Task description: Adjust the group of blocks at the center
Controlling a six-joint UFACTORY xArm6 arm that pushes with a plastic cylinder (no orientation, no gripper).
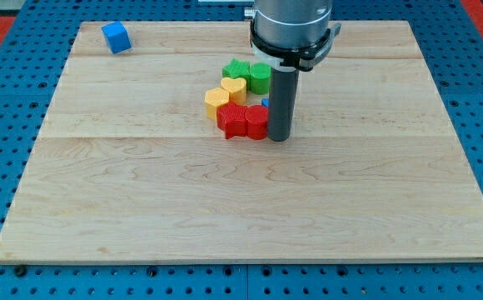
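A tight group of blocks sits just above the board's middle. Two green blocks are at its top. Two yellow blocks, one heart-shaped, sit at its left. Two red blocks form its bottom edge. A sliver of a blue block shows behind the rod; its shape is hidden. My tip rests on the board, touching the right side of the right red block.
A lone blue cube stands near the board's top left corner. The wooden board lies on a blue pegboard surface. The arm's grey body hangs over the top centre.
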